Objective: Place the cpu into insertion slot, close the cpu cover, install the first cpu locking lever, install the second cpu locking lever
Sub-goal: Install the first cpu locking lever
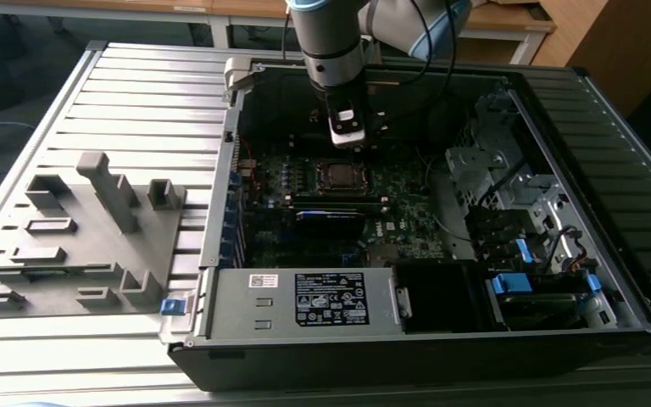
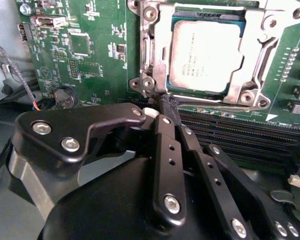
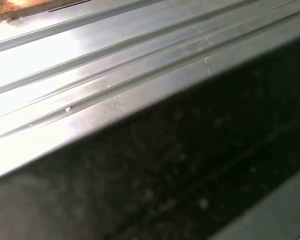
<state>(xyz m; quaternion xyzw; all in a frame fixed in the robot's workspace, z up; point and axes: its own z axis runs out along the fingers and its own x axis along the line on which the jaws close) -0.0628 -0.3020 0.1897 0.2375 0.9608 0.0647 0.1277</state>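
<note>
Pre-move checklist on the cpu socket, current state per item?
1. cpu seated in the socket: ok, it lies flat inside the frame in the second wrist view.
2. cpu cover closed: ok, the frame lies down around the chip, which shows through its opening.
3. Locking levers latched: cannot tell, no lever can be made out for sure.
4. gripper position: ok, its tip sits at the socket's corner, over the motherboard.
5. Jaws holding nothing: ok, they are shut together with nothing between them.
6. Arm inside the case without contact: cannot tell from the exterior view.
</note>
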